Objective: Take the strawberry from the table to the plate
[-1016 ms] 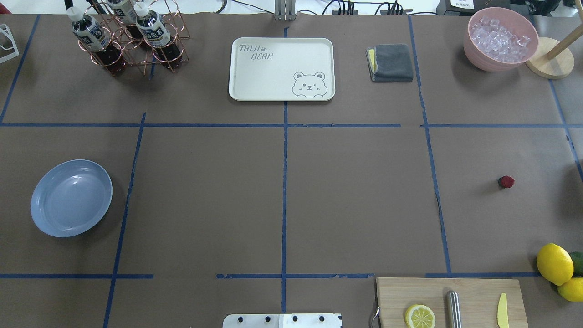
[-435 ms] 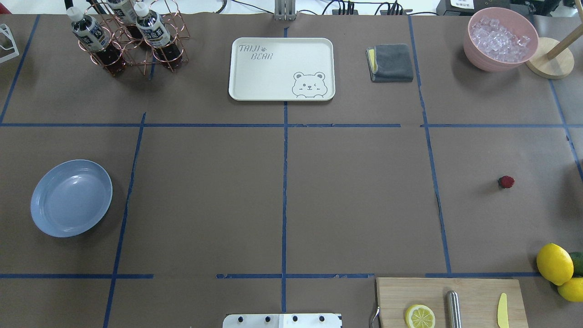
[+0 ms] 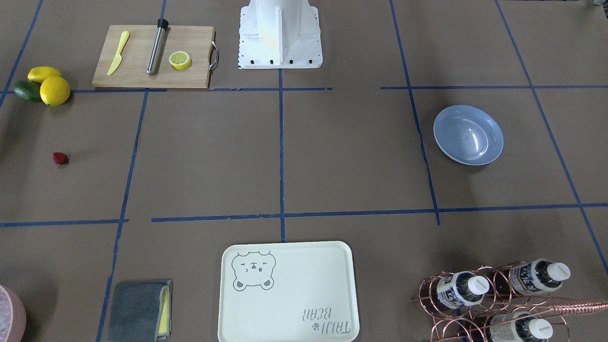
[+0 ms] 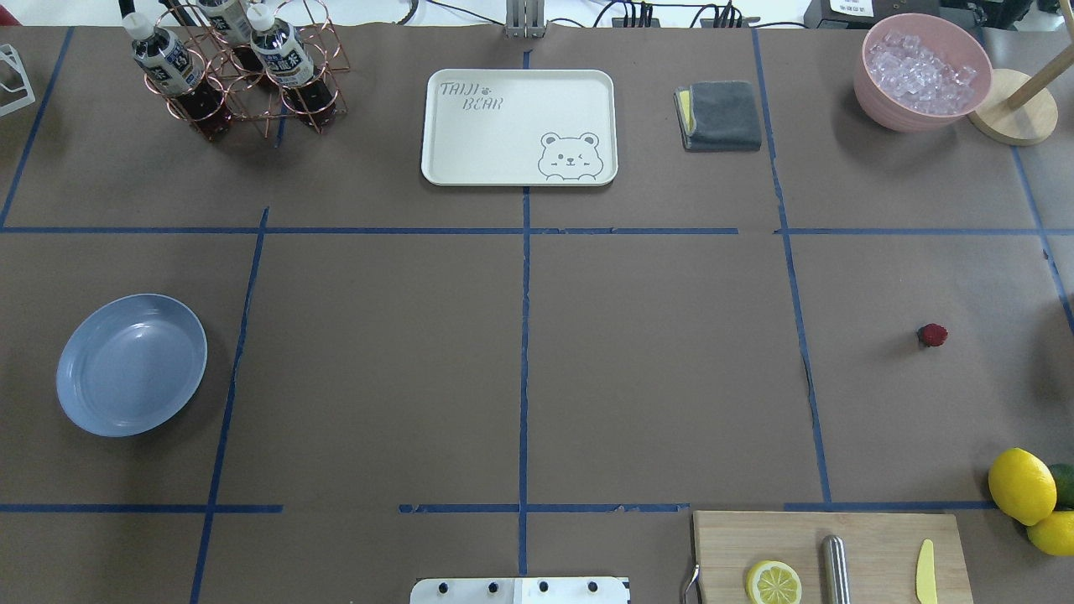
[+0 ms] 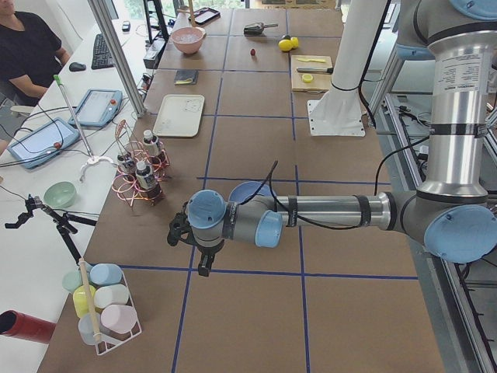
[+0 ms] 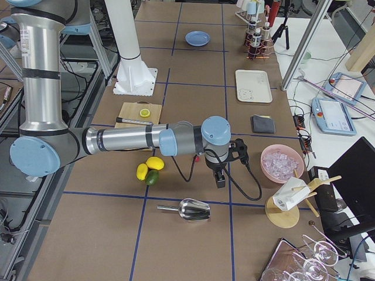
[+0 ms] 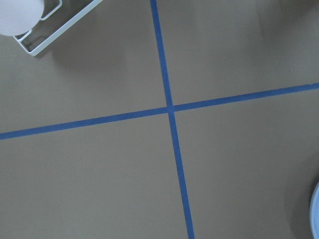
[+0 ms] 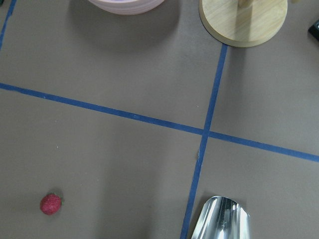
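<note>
We see the strawberry lying alone on the table, on the robot's right side, inside a square of blue tape lines. It touches nothing. The plate is well apart on the robot's left side, light blue and with nothing in it.

Near the strawberry, toward the robot, two lemons sit touching a green avocado. Beside them is a cutting board with a lemon half, a metal rod and a yellow knife on it. In the right wrist view a shiny scoop lies just past a tape line from the berry.

At the far edge we note a cream tray printed "TAIJI BEAR" with a winking bear drawing. There is also a folded grey cloth, a pink bowl of ice and a round wooden stand. Bottles stand in a copper wire rack; their labels are too small to read.

The right gripper hangs over the table close to the strawberry, and the left gripper hangs near the plate. Both show only in the side views, and both have their jaws open. A person sits at a desk beyond the table.
</note>
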`<state>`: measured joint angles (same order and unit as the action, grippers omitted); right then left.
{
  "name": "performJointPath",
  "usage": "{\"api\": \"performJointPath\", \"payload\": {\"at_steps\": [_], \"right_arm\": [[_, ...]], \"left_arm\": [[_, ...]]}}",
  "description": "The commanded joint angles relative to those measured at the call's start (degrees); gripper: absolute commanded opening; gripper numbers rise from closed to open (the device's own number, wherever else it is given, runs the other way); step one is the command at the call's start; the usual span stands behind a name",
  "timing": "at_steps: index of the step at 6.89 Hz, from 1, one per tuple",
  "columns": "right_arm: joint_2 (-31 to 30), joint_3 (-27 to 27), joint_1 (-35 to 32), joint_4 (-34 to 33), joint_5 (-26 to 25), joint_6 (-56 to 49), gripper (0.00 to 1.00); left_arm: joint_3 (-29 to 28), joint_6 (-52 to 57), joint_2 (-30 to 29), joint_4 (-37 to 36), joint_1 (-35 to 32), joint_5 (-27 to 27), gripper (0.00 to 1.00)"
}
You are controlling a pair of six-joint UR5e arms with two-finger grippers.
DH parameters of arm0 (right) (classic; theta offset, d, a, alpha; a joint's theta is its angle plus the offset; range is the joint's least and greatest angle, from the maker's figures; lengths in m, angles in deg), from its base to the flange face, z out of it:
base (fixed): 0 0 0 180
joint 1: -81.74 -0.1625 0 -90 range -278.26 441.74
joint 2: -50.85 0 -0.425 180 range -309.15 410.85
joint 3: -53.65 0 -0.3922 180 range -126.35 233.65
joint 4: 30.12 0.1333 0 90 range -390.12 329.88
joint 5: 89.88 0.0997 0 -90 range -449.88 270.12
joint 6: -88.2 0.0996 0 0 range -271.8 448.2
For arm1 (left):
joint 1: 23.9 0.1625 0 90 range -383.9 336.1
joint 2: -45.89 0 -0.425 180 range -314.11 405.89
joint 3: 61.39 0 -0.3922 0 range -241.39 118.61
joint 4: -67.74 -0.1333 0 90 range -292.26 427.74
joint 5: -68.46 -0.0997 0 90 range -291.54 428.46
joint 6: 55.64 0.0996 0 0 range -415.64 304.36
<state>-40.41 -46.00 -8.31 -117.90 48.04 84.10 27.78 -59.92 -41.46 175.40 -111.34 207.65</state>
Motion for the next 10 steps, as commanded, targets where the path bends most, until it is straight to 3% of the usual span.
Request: {"api": "performJointPath", "payload": {"at_steps": [1,2,3,5,8,10], "right_arm": [[1.5,0.2,1.4,0.1,1.6,8.4,1.00],[1.5,0.3,1.5,0.2,3.9,8.5,1.00],[1.5,0.3,1.5,0.2,4.0,8.6,1.00],[1.5,0.1,1.7,0.1,4.1,8.7,1.00],[1.5,0.2,1.7,0.1,4.2,9.2,1.00],[1.5,0.6,1.7,0.1,4.2,9.2,1.00]], "left_arm": [[-0.5,-23.0,5.1,22.6,8.6,-2.3,1.00],[-0.5,-36.5,7.4,32.2,13.0,-2.7,1.00],[-0.5,-42.5,9.0,36.8,17.2,-5.2,1.00],[-0.2,-50.0,9.1,40.1,28.4,-15.1,1.00],[2.5,-56.0,8.9,40.3,35.6,-17.4,0.99],[2.4,-58.1,8.9,40.2,39.4,-21.3,0.89]]}}
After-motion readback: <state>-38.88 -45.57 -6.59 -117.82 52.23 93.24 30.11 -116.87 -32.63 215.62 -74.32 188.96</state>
